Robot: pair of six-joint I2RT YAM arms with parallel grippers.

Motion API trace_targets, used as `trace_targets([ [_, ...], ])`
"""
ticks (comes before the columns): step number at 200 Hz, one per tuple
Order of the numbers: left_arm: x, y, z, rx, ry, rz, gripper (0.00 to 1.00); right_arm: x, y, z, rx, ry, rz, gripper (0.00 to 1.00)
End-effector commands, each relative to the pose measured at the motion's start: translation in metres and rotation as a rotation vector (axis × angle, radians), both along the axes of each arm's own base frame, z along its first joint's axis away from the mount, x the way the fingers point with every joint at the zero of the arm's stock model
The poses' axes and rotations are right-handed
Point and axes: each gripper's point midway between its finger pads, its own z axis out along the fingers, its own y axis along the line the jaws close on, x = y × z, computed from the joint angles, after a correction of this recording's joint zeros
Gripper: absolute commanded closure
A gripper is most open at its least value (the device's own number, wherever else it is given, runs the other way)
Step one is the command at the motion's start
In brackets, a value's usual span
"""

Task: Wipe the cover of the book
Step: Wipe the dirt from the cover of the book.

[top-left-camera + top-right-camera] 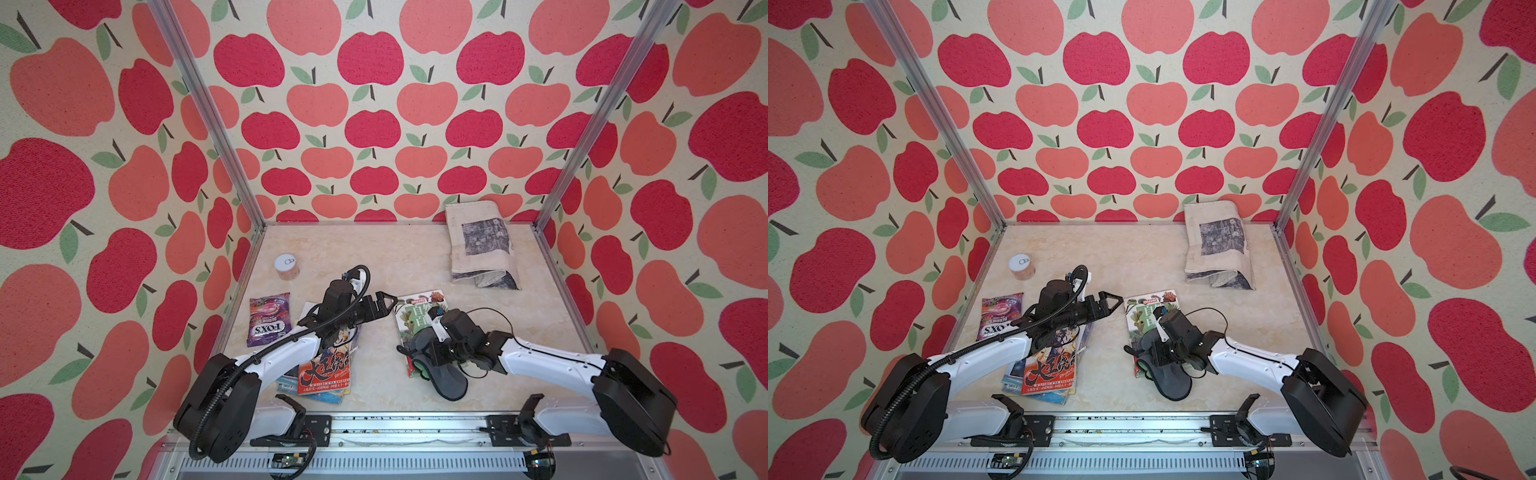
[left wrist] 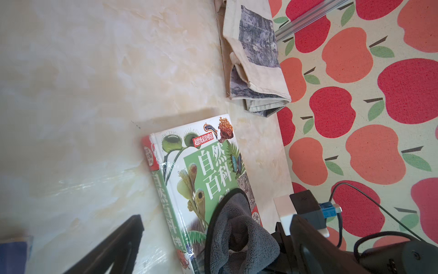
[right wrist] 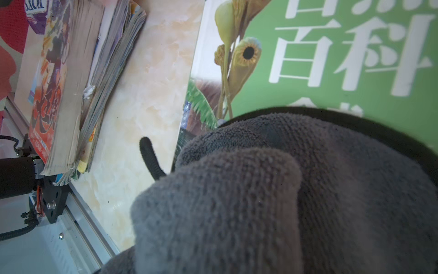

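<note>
The book (image 2: 208, 161), its green cover reading 自然百科, lies flat on the counter (image 1: 374, 257). The right tool (image 1: 430, 353) is over the book's near end, clamped on a grey cloth (image 3: 284, 189) resting there. The left tool (image 1: 384, 301) gapes empty beside the book's spine, with a FOX'S Berries bag (image 1: 268, 320) beyond it.

candy bag (image 1: 268, 320) by left wall | white-lidded jar (image 1: 286, 267) behind it | comic stack (image 1: 326, 374) beside bag | folded cloth (image 1: 482, 245) back-right

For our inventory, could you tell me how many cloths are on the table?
2: gray cloth on the green book; folded printed cloth near the back wall. None seems hidden.
</note>
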Motion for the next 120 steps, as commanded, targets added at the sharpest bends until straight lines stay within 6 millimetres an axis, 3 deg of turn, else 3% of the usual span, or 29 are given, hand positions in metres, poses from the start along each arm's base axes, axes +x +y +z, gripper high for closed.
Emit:
trace_targets([
  [1, 0.008, -0.008, 0.016, -0.049, -0.030, -0.010, 0.01, -0.007, -0.046, -0.027, -0.143, 0.060, -0.106, 1.00],
  [40, 0.006, -0.012, 0.008, -0.057, 0.008, -0.010, 0.01, 0.014, -0.068, -0.025, -0.154, 0.065, -0.195, 1.00],
  [70, 0.003, -0.014, -0.001, -0.056, 0.041, -0.003, 0.01, 0.034, -0.068, -0.021, -0.151, 0.047, -0.211, 1.00],
  [120, -0.004, -0.022, -0.020, -0.050, 0.110, -0.006, 0.01, 0.087, -0.057, -0.016, -0.134, 0.036, -0.226, 1.00],
])
